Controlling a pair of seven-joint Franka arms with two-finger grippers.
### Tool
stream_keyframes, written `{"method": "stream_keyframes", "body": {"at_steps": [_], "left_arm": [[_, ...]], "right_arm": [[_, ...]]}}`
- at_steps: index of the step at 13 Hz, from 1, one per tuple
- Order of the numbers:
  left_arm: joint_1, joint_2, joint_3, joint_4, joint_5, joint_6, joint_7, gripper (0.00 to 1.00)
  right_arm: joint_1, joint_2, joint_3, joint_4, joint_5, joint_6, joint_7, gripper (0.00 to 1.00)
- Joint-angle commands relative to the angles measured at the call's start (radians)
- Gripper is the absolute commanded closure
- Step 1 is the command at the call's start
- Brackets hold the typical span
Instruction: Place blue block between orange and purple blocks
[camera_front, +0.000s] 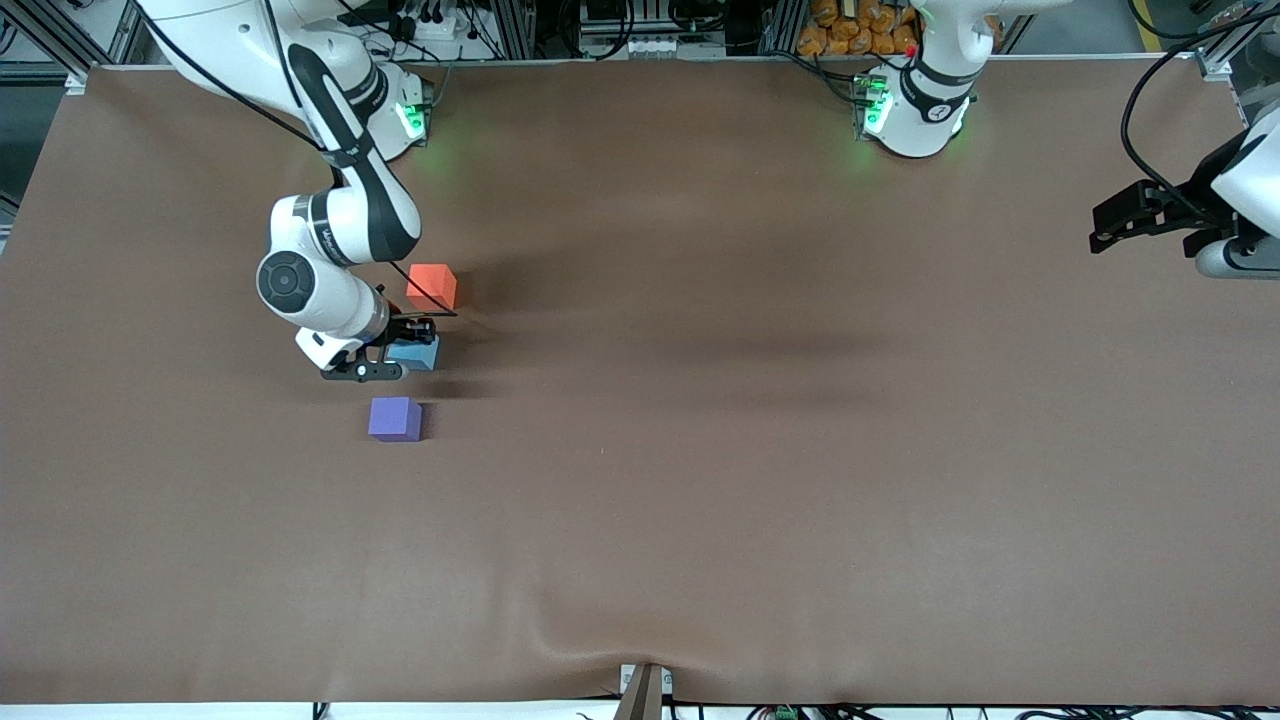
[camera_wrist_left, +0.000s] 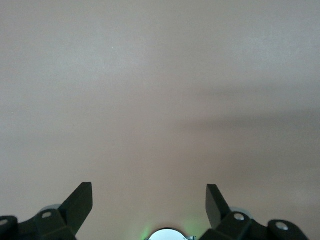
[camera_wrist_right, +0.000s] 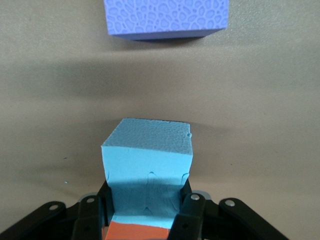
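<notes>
The blue block (camera_front: 422, 354) is a light sky-blue cube held low at the table, between the orange block (camera_front: 432, 287) and the purple block (camera_front: 395, 418). My right gripper (camera_front: 404, 352) is shut on it. In the right wrist view the fingers (camera_wrist_right: 186, 215) pinch the blue block (camera_wrist_right: 147, 150) on two sides and dent its foam. That view also shows the purple block (camera_wrist_right: 165, 17) and a strip of the orange block (camera_wrist_right: 135, 233). My left gripper (camera_front: 1100, 235) waits open and empty over the left arm's end of the table, with only bare cloth between its fingers (camera_wrist_left: 80, 202).
A brown cloth (camera_front: 700, 450) covers the table and has a wrinkle at its near edge (camera_front: 640, 650). A small bracket (camera_front: 645, 692) sticks up at that edge. The arm bases (camera_front: 910, 110) stand along the edge farthest from the front camera.
</notes>
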Motion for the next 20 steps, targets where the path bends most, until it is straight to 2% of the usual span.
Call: {"method": "stream_keyframes", "body": {"at_steps": [1, 5, 6, 7, 8, 10, 11, 12, 14, 15, 18, 20], "left_arm": [[0.005, -0.001, -0.004, 0.006, 0.003, 0.007, -0.008, 0.00], [0.003, 0.001, -0.004, 0.006, 0.004, 0.015, -0.007, 0.00], [0.003, -0.001, -0.004, 0.005, 0.004, 0.015, -0.007, 0.00], [0.000, 0.002, -0.004, 0.005, 0.006, 0.015, -0.007, 0.00], [0.000, 0.002, -0.004, 0.005, 0.009, 0.015, -0.007, 0.00], [0.000, 0.004, -0.004, 0.005, 0.009, 0.015, -0.007, 0.00], [-0.001, 0.004, -0.004, 0.006, 0.010, 0.015, -0.007, 0.00], [-0.001, 0.005, -0.004, 0.006, 0.012, 0.016, -0.007, 0.00], [-0.001, 0.005, -0.004, 0.006, 0.014, 0.018, -0.007, 0.00], [-0.003, 0.005, -0.004, 0.006, 0.014, 0.018, -0.007, 0.00], [-0.003, 0.005, -0.006, 0.006, 0.014, 0.018, -0.007, 0.00], [-0.003, 0.005, -0.006, 0.006, 0.014, 0.018, -0.007, 0.00]], "right_arm": [[-0.009, 0.002, 0.009, -0.029, 0.018, 0.075, -0.048, 1.00], [-0.005, 0.016, 0.009, -0.028, 0.018, 0.084, -0.050, 1.00], [-0.005, 0.018, 0.009, -0.026, 0.018, 0.084, -0.051, 0.89], [-0.003, 0.016, 0.009, -0.023, 0.018, 0.083, -0.051, 0.08], [-0.003, 0.015, 0.011, -0.017, 0.018, 0.074, -0.054, 0.00], [-0.002, -0.004, 0.012, -0.010, 0.018, 0.049, -0.054, 0.00], [-0.005, -0.028, 0.012, 0.032, 0.018, -0.044, -0.054, 0.00], [-0.012, -0.045, 0.011, 0.105, 0.018, -0.183, -0.054, 0.00], [-0.046, -0.033, 0.011, 0.350, 0.013, -0.523, -0.073, 0.00], [-0.064, -0.030, 0.011, 0.459, 0.015, -0.639, -0.076, 0.00], [-0.115, -0.028, 0.015, 0.689, -0.003, -0.808, -0.087, 0.00], [-0.173, -0.015, 0.027, 0.853, -0.091, -0.931, -0.160, 0.00]]}}
